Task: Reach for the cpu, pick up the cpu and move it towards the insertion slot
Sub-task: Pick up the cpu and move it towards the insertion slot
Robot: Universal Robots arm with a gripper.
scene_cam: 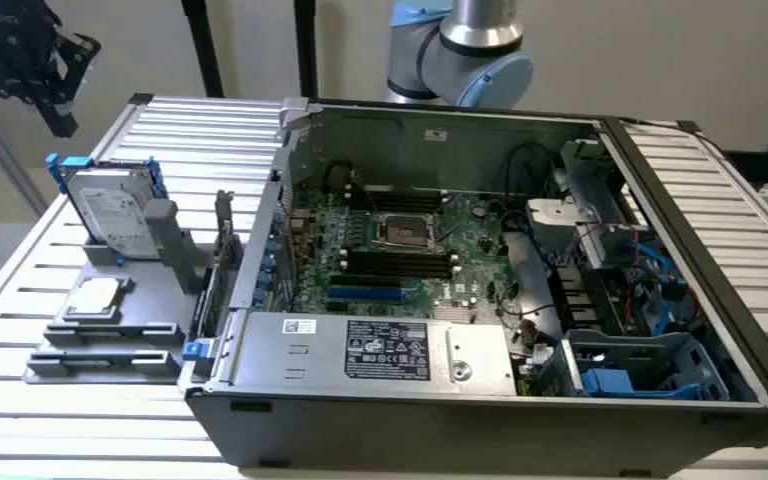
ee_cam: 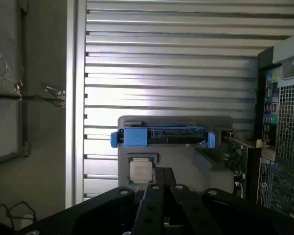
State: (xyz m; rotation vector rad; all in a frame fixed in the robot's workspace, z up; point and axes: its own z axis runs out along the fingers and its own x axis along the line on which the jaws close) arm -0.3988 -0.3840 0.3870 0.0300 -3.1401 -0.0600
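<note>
- Tool (ee_cam: 160, 182) hangs high; fingers together.
- cpu (scene_cam: 95, 298) lies flat, well apart, at 6 o'clock from it in the exterior view.

The slatted metal counter (scene_cam: 11, 300) is carrying an open computer case (scene_cam: 491, 420) (its open side facing up) toward the exterior view's right, while a grey parts holder (scene_cam: 104, 360) is sitting just beside it, on the left.
</note>
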